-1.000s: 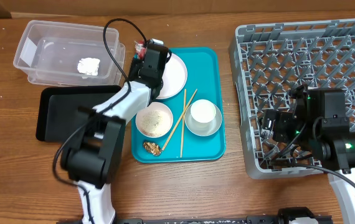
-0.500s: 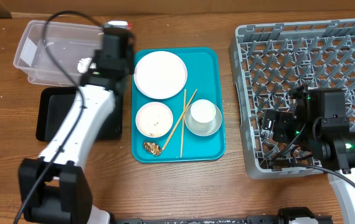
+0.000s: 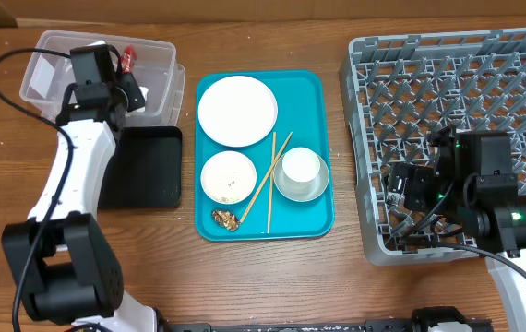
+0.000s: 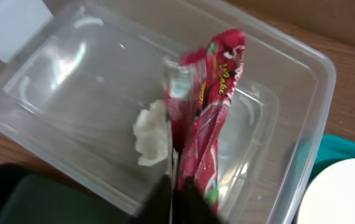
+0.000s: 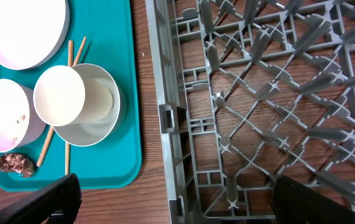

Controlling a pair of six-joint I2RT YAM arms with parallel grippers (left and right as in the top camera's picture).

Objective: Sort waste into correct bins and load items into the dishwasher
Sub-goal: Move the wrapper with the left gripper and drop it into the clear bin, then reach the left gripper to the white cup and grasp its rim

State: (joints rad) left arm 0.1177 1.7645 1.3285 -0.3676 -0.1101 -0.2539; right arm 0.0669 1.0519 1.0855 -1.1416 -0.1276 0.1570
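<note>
Red wrapper [image 4: 205, 118] pinched, fingers [image 4: 156, 205] blurred, tub [image 4: 71, 93] cropped

The tub [image 3: 51, 65] is set at the far left, with the paper wad [image 4: 151, 134] lying in it and the wrapper [image 4: 205, 124] held above by the left gripper [image 4: 177, 190]; the shallow tray [image 3: 148, 171] is placed just before it; on the serving tray [image 3: 309, 217] in the middle, the plate [image 3: 237, 111] is set behind, a bowl [image 3: 229, 176] and the food scrap [image 3: 225, 219] before it, the chopsticks [image 3: 270, 180] and cup [image 3: 301, 166] to their right; the dish rack [image 3: 457, 83] is set at the right.

Red crinkled wrapper [image 4: 207, 112] (upright) above clear tub [image 4: 71, 93], white paper wad [image 4: 151, 134] inside
</note>
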